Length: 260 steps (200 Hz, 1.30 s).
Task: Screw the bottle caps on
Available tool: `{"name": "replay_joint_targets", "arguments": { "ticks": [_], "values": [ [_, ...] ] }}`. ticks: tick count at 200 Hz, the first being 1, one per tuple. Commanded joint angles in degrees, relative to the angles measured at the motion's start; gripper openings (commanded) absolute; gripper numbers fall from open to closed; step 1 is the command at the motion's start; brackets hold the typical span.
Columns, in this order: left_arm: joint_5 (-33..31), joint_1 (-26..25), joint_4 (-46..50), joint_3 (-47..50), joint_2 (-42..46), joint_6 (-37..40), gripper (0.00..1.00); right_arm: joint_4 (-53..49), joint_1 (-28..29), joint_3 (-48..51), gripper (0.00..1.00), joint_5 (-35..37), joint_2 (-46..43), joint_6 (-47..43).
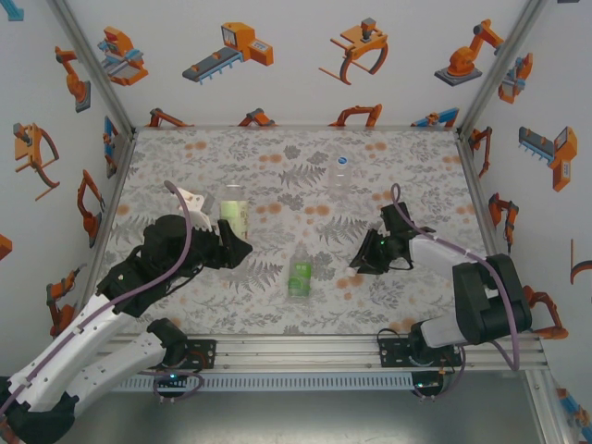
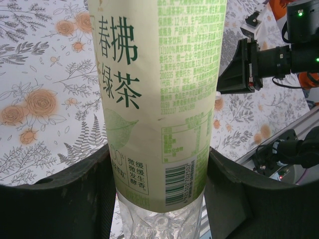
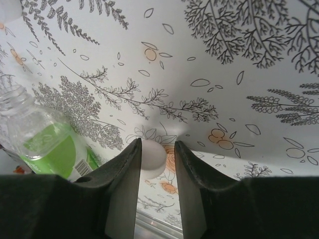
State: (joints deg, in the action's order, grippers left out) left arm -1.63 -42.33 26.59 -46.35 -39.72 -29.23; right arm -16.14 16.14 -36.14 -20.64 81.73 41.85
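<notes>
The worktop (image 1: 416,166) carries three bottles. The pale-label bottle (image 1: 233,215) is left of the middle, and the left gripper (image 2: 159,152) is clenched on it low down. One finger presses each side, just above the clear ridged base. From above it looks about upright, and I cannot tell if its mouth is bare.

The green-label bottle (image 1: 300,276) lies on its side near the middle, toward the near edge. In the right wrist view its neck looks open. The plain bottle (image 1: 339,176) stands toward the far edge, right of the middle. A blue cap (image 1: 341,159) sits on top of it, though how tightly is too small to judge.

The right gripper (image 3: 157,144) is down at the worktop, right of the lying bottle, its jaws a narrow slot apart. The white cap (image 3: 152,159) shows in that slot at the fingertips. Whether it is pinched or merely lying beyond them, I cannot tell.

The step in hand looks like fetching the white cap while the left arm steadies a bottle for it. The next move calls for a sure, level pinch on the cap. It must then be lifted clear without slipping and carried across to the held bottle's mouth. There it has to sit square on the thread before any turning, because a tilted start would likely cross-thread or drop it.
</notes>
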Motion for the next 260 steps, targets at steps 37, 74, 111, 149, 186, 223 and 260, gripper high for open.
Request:
{"name": "replay_joint_targets", "arguments": {
  "ticks": [37,74,111,149,186,223,260],
  "values": [
    [0.8,0.36,-0.94,0.27,0.6,-1.19,0.0,-8.95,7.38,-1.6,0.36,11.52,-0.14,-3.9],
    [0.41,0.47,-0.48,0.63,1.23,-1.61,0.0,-12.29,10.65,-3.4,0.37,15.02,-1.89,-4.69],
    [0.46,0.49,-0.71,0.9,1.4,-2.06,0.0,-14.61,11.63,-4.72,0.4,14.86,-2.11,-5.98],
    [0.48,0.57,-0.97,1.08,1.33,-2.32,0.0,-16.5,12.64,-6.46,0.45,13.22,-0.92,-7.6],
    [0.46,0.58,-0.94,1.15,1.36,-2.41,0.0,-17.37,14.03,-7.91,0.48,12.39,0.21,-8.39],
    [0.32,0.64,-1.14,1.52,1.41,-2.77,0.0,-18.6,15.89,-10.49,0.5,12.12,2.42,-9.76],
    [0.36,0.68,-1.08,1.52,1.48,-2.85,0.0,-21.53,18.36,-12.8,0.5,13.82,4.35,-9.78]
  ]
}}
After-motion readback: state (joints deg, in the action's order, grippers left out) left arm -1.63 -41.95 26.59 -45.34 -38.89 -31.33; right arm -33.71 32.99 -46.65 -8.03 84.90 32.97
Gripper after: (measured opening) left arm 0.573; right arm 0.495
